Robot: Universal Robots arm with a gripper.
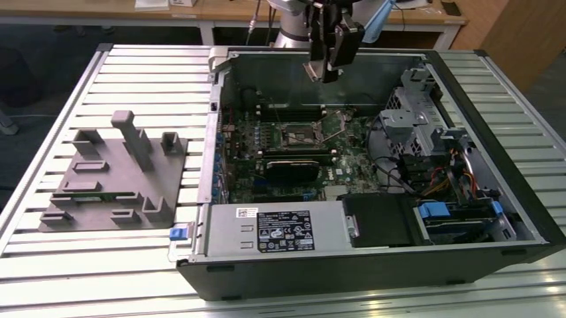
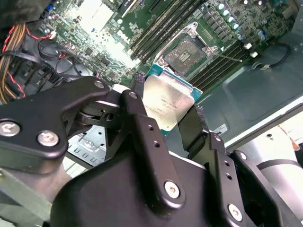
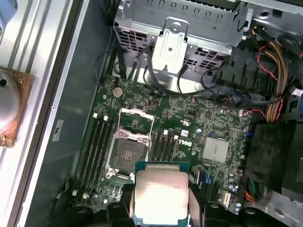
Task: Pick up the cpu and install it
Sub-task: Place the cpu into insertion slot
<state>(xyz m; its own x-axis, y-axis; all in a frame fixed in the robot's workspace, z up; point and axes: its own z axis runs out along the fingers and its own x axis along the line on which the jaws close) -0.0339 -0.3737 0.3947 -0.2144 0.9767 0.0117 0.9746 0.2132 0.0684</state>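
While the gripper [image 1: 324,71] hangs at upper centre of the exterior view, pinching the cpu [image 2: 166,101] by two opposite edges above the open case [image 1: 372,275], the socket [image 3: 127,150] lies uncovered on the board. Best practice, I'd say: chip level, corners matched, straight descent, no sliding.

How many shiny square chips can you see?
1. The cpu is gripped in the claw, up above the motherboard, near the open socket. Others may be hidden.

Silver-topped cpu [image 2: 168,101] (green-rimmed) between fingers [image 2: 147,135]
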